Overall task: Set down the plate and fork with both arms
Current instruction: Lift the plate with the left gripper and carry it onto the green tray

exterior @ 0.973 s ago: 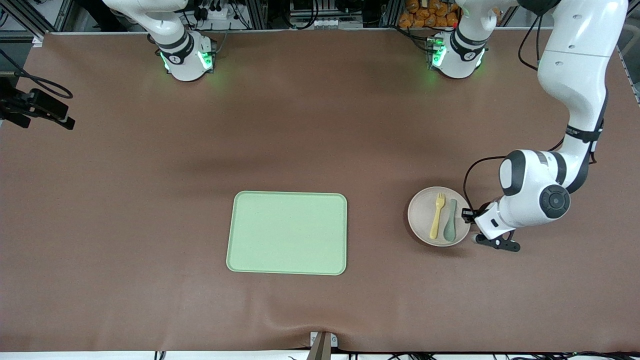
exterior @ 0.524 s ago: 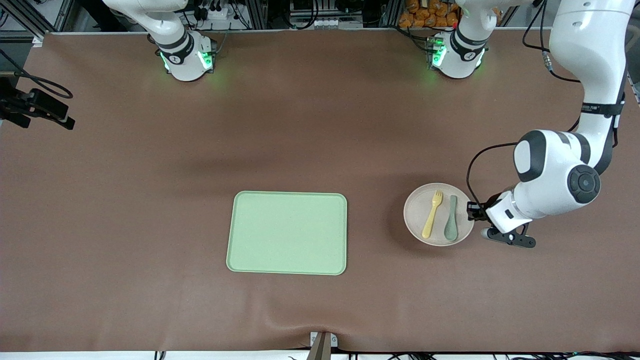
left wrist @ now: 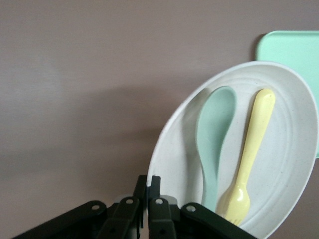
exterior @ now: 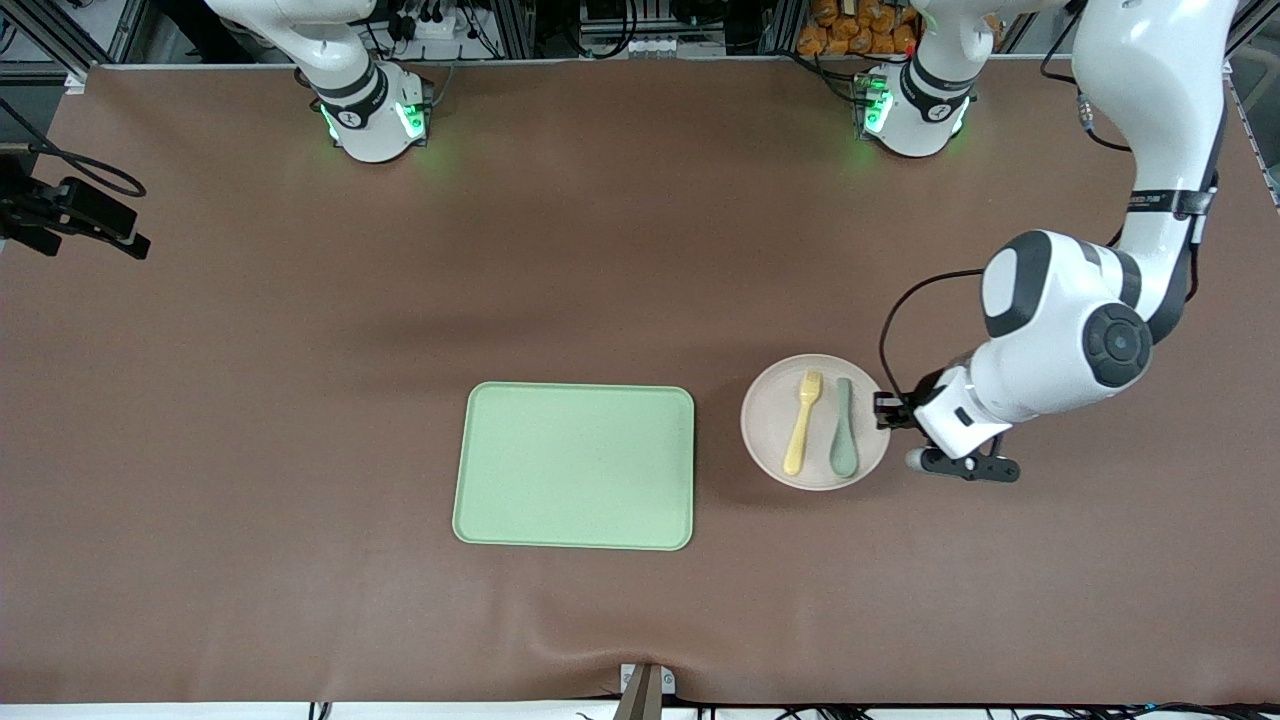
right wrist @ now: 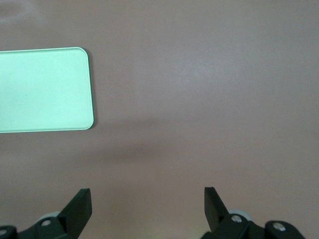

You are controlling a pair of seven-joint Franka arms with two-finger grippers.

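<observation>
Plate (exterior: 815, 422), right of centre in the front view with the fork (exterior: 803, 424) and a grey-green spoon (exterior: 843, 428) lying side by side in it, is pinched at its rim by the clenched left gripper (exterior: 886, 412) and appears lifted off the table (exterior: 250, 400), not yet on the green tray (exterior: 574, 466) at centre frame. Setting the plate down and placing the fork remain. Nothing blocks the gap to the tray; the right gripper (right wrist: 147, 206), fingers spread wide, waits above bare table well away from the tray.
</observation>
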